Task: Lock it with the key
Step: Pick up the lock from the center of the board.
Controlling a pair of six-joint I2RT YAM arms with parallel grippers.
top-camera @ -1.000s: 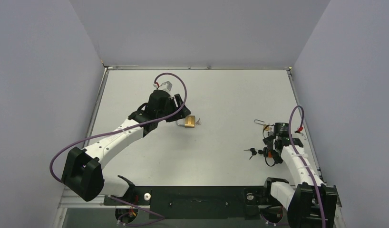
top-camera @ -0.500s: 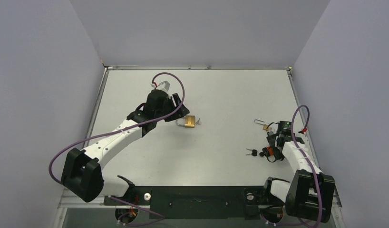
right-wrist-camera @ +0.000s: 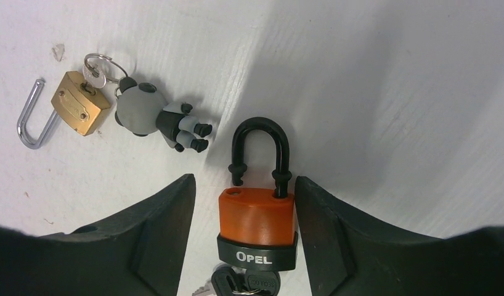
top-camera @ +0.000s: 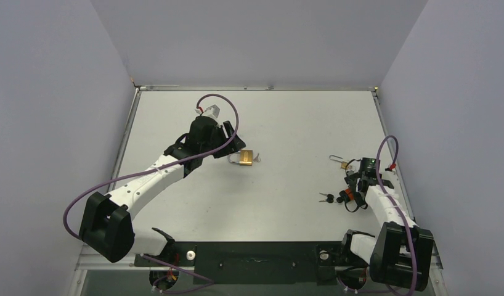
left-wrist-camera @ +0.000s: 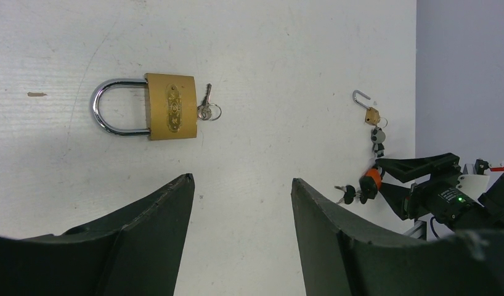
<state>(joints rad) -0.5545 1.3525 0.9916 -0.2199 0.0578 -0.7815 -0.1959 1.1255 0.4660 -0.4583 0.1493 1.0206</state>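
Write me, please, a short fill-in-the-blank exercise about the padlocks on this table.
1. The orange padlock that the right gripper straddles is marked ____.
2. The shackle of the large brass padlock ahead of the left gripper is ____.
3. The shackle of the small brass padlock is ____.
Missing words: OPEL; closed; open.

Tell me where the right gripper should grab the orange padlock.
Pinch the orange padlock across its body's two side edges, coming from above: it lies flat, its black shackle is thin and popped open, and keys sit at the bottom. The right gripper straddles it.
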